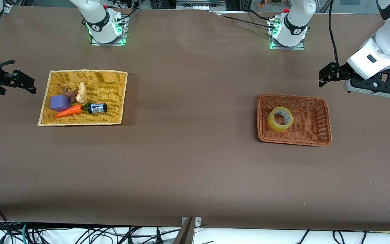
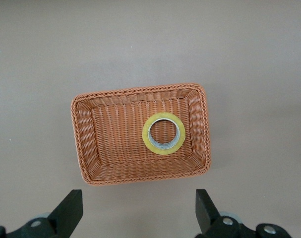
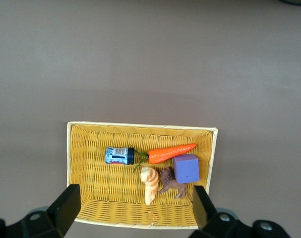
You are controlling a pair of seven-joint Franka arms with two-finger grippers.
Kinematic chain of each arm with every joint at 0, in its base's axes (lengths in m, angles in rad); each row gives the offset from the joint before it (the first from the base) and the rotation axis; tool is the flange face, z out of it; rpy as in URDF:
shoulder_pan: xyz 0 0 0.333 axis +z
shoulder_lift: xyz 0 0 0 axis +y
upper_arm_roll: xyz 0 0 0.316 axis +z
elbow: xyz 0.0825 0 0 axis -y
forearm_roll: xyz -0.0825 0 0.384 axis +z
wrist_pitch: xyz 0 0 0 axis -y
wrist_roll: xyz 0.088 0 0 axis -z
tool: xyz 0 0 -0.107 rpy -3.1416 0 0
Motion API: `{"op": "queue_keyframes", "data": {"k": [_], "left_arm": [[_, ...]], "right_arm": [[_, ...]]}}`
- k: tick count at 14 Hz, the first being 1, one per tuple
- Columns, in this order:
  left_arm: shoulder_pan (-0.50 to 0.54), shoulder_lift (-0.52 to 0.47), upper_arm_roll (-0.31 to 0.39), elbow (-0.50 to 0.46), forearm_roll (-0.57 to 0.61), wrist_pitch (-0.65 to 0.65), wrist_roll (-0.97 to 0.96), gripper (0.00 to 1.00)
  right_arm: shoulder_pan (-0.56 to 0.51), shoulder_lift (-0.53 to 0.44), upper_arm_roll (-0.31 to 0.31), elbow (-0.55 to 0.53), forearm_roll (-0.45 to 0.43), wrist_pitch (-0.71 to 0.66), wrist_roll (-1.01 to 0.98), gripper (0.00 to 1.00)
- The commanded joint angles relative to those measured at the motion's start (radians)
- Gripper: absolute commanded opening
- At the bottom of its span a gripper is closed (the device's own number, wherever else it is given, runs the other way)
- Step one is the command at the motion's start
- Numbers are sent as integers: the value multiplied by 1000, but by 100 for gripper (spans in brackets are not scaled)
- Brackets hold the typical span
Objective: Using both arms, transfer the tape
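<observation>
Nearest the front camera among the goods is the orange-brown basket [image 1: 294, 119], resting on the brown surface [image 1: 188, 162] toward the left arm's end; the tape [image 1: 280, 118] lies flat inside it, in the part of the basket toward the right arm's end, core hole facing up. Toward the right arm's end sits a yellow basket [image 1: 83, 97] holding a purple cube [image 1: 60, 103], an orange carrot [image 1: 69, 111], a small dark bottle [image 1: 96, 108], a pale striped piece [image 1: 81, 93] and a brown figure [image 1: 68, 93]. Left claw [image 1: 327, 75] hangs in the air over bare surface at the left arm's end, clear of the basket and empty. Right claw [image 1: 22, 81] hangs over bare surface at the right arm's end, beside the yellow basket, also empty. Left wrist view: both fingers [image 2: 68, 210] of the left claw [image 2: 140, 210] stand spread wide with nothing between them; the orange-brown basket [image 2: 86, 144] and the tape [image 2: 163, 133] lie well below, untouched. Right wrist view: the right claw [image 3: 135, 206] is likewise spread wide and empty, its fingers [image 3: 66, 206] framing the rim of the yellow basket [image 3: 90, 208]; the cube [image 3: 186, 168], carrot [image 3: 171, 153], bottle [image 3: 119, 155], striped piece [image 3: 150, 184] and brown figure [image 3: 170, 182] lie inside it.
</observation>
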Motion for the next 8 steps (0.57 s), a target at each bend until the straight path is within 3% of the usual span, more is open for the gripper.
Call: {"op": "queue_keyframes", "data": {"k": [1, 8], "left_arm": [[17, 2, -15, 36, -17, -28, 19, 100], [12, 31, -18, 93, -17, -77, 17, 100]], "right_arm": [[-8, 8, 2, 24, 12, -17, -17, 100], [-8, 9, 1, 24, 17, -17, -17, 100]]}}
